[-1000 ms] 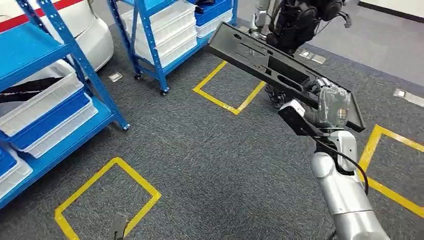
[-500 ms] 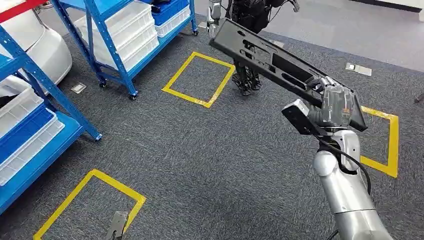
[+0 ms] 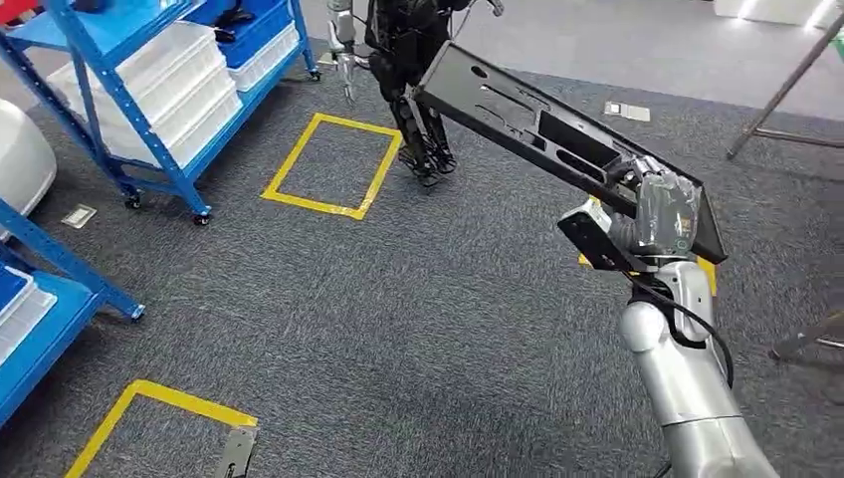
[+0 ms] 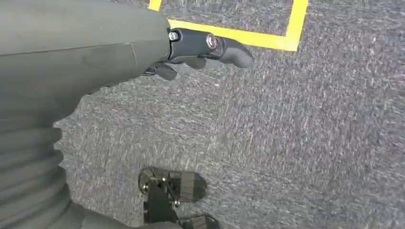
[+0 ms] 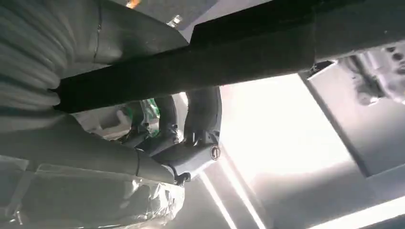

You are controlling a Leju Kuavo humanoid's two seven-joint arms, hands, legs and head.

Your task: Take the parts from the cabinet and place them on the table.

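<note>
A long black part [image 3: 537, 129] with slots and cut-outs is held up at a slant over the floor. My right hand [image 3: 662, 211], wrapped in clear film, grips it near its closer end. In the right wrist view the black part [image 5: 215, 57] crosses above my right hand [image 5: 186, 143], whose fingers [image 5: 203, 114] curl up around its edge. My left hand [image 4: 143, 52] hangs over the grey carpet with its fingers [image 4: 224, 47] stretched out and nothing in them. A blue cabinet [image 3: 149, 90] with white and blue bins stands at the far left.
Another robot [image 3: 408, 60] stands just beyond the part's far end. Yellow tape squares [image 3: 333, 164] mark the carpet. A second blue rack [image 3: 40, 299] sits at the left edge. Slanted metal legs [image 3: 786, 90] show at the far right.
The whole view has swung to the right: the racks and floor marks slid left, and the other robot came more into view. My right hand keeps its grip on the black part.
</note>
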